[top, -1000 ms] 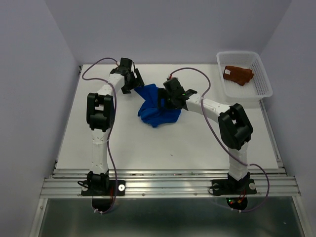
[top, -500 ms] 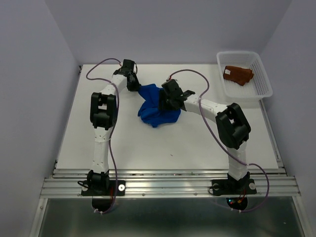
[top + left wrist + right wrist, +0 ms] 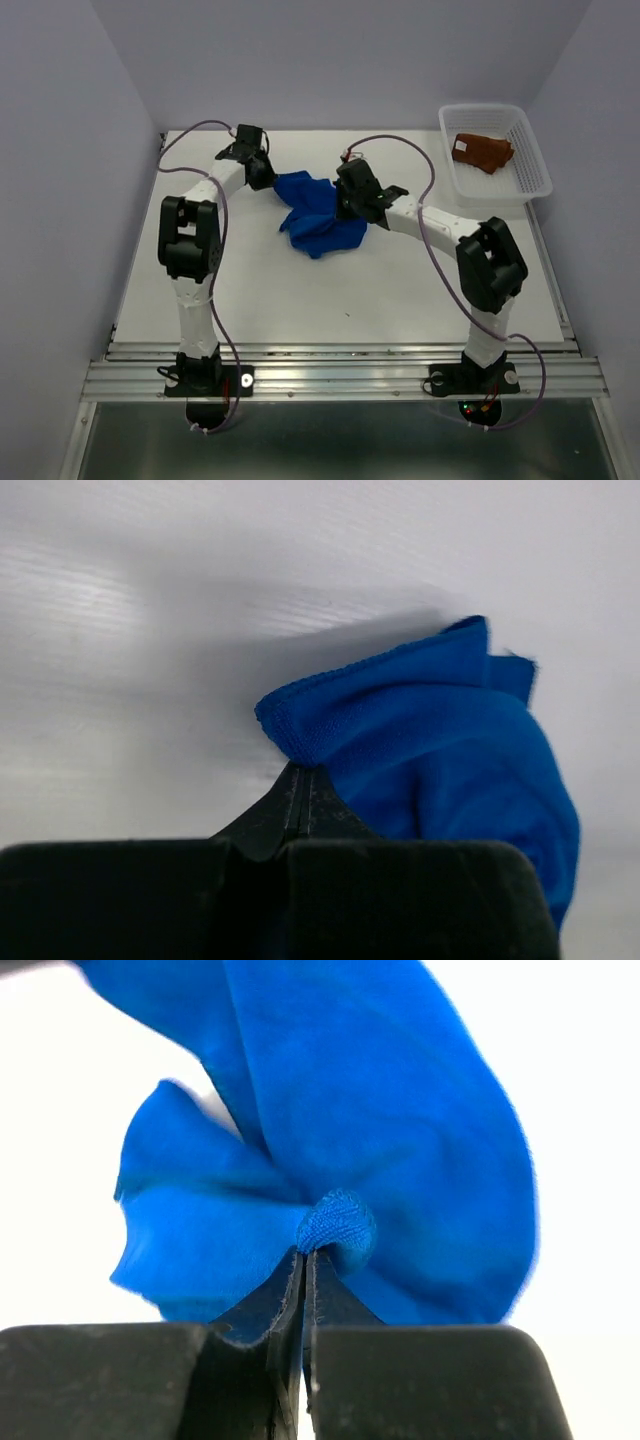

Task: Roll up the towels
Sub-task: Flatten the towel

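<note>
both end effectors point(image 3: 302, 775) point(image 3: 305, 1257) pinched closed

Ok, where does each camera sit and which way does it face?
Top external: above and behind the arm bases, looking down on the table; both whole arms show, plus the blue towel and the brown towel in the basket.
Left wrist: behind the left claw, looking along it; shut on the blue towel's edge; only that claw shows.
Right wrist: likewise behind the right claw, shut on a bunched fold.
Shared: both wrist views see the blue towel.
</note>
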Motion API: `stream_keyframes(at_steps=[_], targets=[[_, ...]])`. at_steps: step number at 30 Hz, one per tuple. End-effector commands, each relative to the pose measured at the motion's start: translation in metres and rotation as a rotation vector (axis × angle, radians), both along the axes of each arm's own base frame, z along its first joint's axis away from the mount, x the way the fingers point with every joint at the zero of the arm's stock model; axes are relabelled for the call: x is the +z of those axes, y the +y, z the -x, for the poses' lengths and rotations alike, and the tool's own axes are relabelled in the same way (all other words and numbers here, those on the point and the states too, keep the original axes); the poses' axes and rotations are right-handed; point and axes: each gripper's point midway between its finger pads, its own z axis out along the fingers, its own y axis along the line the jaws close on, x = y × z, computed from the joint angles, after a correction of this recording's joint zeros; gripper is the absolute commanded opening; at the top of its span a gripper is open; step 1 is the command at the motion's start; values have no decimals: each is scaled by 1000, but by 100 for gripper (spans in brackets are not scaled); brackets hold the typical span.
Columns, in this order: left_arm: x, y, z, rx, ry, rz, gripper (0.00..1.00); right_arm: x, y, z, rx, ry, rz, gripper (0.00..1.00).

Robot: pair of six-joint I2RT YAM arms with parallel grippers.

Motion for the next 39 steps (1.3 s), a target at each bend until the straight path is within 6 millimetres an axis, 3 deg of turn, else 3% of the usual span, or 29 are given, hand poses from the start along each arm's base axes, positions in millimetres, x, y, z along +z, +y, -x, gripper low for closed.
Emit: stream_keyframes(at_steps=[1, 3, 4, 5, 6, 7, 8, 10, 11, 12, 14, 15, 18, 19, 23, 27, 28, 29, 30, 31, 33, 34, 35, 36, 37, 39], targets=[[174, 39, 7, 142, -399, 62, 0, 119, -19, 6, 35, -300, -42, 1], [193, 53, 27, 189, -428, 93, 0, 123, -42, 22, 39, -328, 18, 1], [205, 75, 48, 250, -449, 79, 0, 154, -62, 32, -3, -394, 13, 1], [211, 82, 58, 270, -460, 84, 0, 160, -74, 40, -24, -414, 24, 1], [216, 89, 69, 289, -470, 84, 0, 150, -89, 50, -20, -415, 78, 1], [226, 104, 91, 341, -488, 80, 0, 171, -109, 62, -68, -468, 79, 1], [229, 109, 102, 359, -494, 77, 0, 159, -118, 63, -87, -452, 122, 1], [249, 125, 133, 440, -534, 73, 0, 175, -152, 82, -152, -509, 167, 1], [256, 131, 142, 463, -554, 69, 0, 196, -167, 92, -188, -559, 155, 1], [274, 139, 160, 505, -590, 67, 0, 202, -181, 97, -231, -578, 181, 1], [291, 150, 178, 553, -622, 52, 0, 223, -199, 106, -293, -627, 171, 1], [306, 160, 196, 603, -643, 31, 0, 243, -213, 116, -327, -672, 160, 1], [336, 171, 222, 664, -694, 33, 0, 269, -229, 131, -366, -720, 129, 1], [345, 172, 236, 669, -715, 40, 0, 287, -237, 141, -387, -750, 86, 1], [367, 172, 267, 671, -810, 90, 0, 305, -255, 163, -427, -792, 8, 1], [343, 148, 260, 553, -761, 149, 0, 284, -262, 168, -466, -737, 11, 1], [314, 142, 248, 525, -704, 143, 0, 277, -266, 167, -500, -720, 29, 1], [298, 138, 241, 509, -671, 146, 0, 268, -267, 164, -516, -703, 44, 2], [277, 131, 236, 481, -618, 159, 0, 244, -262, 156, -517, -659, 87, 2], [236, 126, 225, 464, -529, 145, 0, 233, -261, 152, -525, -637, 117, 2], [198, 119, 217, 440, -447, 148, 0, 197, -255, 134, -526, -554, 199, 4], [161, 112, 214, 412, -361, 150, 0, 178, -247, 127, -483, -505, 209, 4], [151, 111, 207, 404, -357, 152, 0, 163, -245, 118, -468, -457, 219, 4], [136, 108, 206, 396, -323, 154, 0, 136, -261, 96, -513, -373, 258, 4], [110, 108, 203, 403, -263, 138, 0, 118, -253, 83, -451, -311, 204, 4], [89, 111, 201, 422, -206, 113, 0, 95, -260, 57, -452, -239, 173, 5]])
